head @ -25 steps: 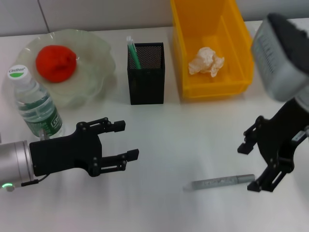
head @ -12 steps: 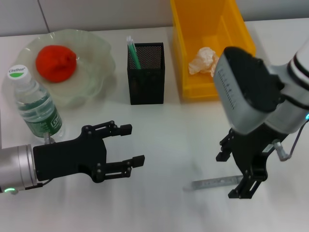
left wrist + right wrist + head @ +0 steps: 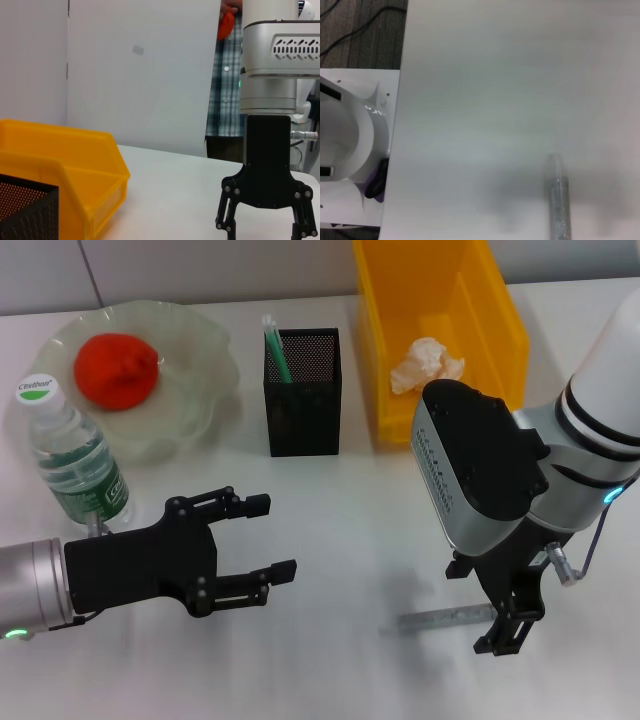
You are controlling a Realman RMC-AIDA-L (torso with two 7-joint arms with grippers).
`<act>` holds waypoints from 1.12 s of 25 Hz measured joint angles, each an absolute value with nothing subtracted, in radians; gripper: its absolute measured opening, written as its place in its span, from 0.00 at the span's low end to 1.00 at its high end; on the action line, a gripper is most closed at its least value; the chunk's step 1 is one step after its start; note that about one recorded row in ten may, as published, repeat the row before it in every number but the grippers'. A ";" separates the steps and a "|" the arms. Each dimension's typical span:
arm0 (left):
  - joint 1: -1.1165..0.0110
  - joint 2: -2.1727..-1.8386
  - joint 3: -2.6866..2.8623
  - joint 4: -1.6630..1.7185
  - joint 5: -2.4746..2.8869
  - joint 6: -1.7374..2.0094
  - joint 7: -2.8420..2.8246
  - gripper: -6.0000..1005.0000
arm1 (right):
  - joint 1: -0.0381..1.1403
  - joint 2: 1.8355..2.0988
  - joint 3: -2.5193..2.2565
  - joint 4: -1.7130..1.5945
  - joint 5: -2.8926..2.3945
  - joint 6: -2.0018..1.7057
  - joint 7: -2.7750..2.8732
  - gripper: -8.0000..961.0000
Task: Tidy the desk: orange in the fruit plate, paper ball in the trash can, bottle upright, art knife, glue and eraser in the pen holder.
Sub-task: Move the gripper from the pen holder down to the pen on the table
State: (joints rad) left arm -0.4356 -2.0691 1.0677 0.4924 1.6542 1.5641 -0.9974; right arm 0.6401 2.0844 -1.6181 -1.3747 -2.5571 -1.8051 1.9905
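Right gripper [image 3: 492, 606]: black fingers spread, pointing down astride the knife [image 3: 445, 618], a slim grey glittery stick flat on the white worktop [image 3: 350, 530]; its near end hidden by the fingers, contact unclear; left gripper [image 3: 262, 537]: fingers parted, empty, low over the worktop near the upright clear bottle [image 3: 70, 458]; orange [image 3: 115, 370] on glass plate [image 3: 190, 390]; crumpled paper [image 3: 427, 365] in yellow bin [image 3: 500, 350]; mesh holder [image 3: 302, 392] between plate and bin.

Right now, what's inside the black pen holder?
A green-and-white stick pokes out of the pen holder, leaning in its back left corner. The mesh walls hide the lower part, so anything lying at the bottom cannot be seen.
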 joint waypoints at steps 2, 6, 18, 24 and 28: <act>-0.433 -2.068 1.068 0.492 1.654 1.564 -0.997 0.78 | 0.644 2.085 -1.620 -1.365 -2.557 -1.803 1.993 0.85; -0.426 -2.068 1.067 0.492 1.656 1.567 -0.986 0.78 | 0.652 2.086 -1.649 -1.344 -2.556 -1.781 2.013 0.85; -0.423 -2.065 1.075 0.492 1.662 1.568 -0.981 0.78 | 0.656 2.085 -1.673 -1.348 -2.558 -1.772 2.062 0.72; -0.409 -2.058 1.076 0.495 1.685 1.591 -0.976 0.78 | 0.654 2.085 -1.692 -1.341 -2.559 -1.756 2.068 0.68; -0.407 -2.054 1.075 0.494 1.690 1.595 -0.976 0.78 | 0.653 2.086 -1.703 -1.337 -2.559 -1.752 2.068 0.67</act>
